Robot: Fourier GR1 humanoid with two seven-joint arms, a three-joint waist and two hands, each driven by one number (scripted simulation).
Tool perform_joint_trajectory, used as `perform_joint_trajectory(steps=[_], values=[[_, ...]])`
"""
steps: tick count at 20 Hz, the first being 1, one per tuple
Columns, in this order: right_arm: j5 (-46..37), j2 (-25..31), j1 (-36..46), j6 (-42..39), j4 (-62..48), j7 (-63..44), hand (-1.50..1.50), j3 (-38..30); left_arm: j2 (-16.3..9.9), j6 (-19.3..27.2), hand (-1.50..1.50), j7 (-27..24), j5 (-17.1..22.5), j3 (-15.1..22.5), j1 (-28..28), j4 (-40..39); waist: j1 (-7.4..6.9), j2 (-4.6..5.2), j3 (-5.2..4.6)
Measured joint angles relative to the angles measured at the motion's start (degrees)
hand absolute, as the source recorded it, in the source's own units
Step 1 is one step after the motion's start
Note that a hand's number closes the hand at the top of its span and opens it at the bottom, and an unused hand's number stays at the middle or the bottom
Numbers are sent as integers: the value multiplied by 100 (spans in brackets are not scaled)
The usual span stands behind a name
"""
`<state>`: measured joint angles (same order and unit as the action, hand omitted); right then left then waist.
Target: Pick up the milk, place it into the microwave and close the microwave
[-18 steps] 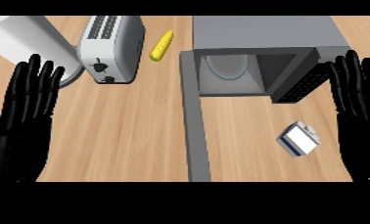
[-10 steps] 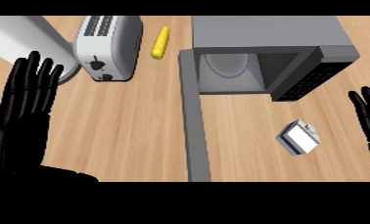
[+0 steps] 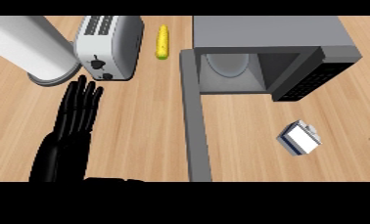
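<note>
Head view, looking steeply down at a wooden counter (image 3: 145,120). You see the milk (image 3: 298,138), a small white and blue carton, lying tipped on its side at the near right, well apart from everything else. Far of it stands the microwave (image 3: 267,37), grey, with its door (image 3: 194,115) swung open toward you as a long grey panel running down the middle of the view. A round turntable plate (image 3: 227,64) shows inside the cavity.

At the far left sit a silver toaster (image 3: 108,47) and, left of it, a large white cylinder (image 3: 36,49). A yellow corn cob (image 3: 162,42) lies between the toaster and the microwave.

Your left hand (image 3: 78,110) shows at the near left, flat, its black fingers straight and slightly spread, pointing toward the toaster and holding nothing. Your right hand is out of view.

Expect the carton to be light and fairly stiff, though its walls may give if squeezed, and its smooth sides could slip. Taking it across the two broad flat sides looks safest. It lies on the right, so the right hand seems the natural one.
</note>
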<state>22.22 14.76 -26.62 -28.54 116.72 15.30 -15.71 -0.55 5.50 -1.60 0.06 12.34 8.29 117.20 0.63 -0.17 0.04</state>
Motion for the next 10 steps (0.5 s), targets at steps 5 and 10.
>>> perform_joint_trajectory(steps=[5,10], values=[[-479,-198,-317,-490,-517,644,-150,-184,34,377,-150,-440,-207,596,302,-178,-23,4,-1],[-1071,-377,-157,-588,-1164,1125,-150,-272,48,798,-150,-696,-385,1164,515,-235,-45,7,-3]])
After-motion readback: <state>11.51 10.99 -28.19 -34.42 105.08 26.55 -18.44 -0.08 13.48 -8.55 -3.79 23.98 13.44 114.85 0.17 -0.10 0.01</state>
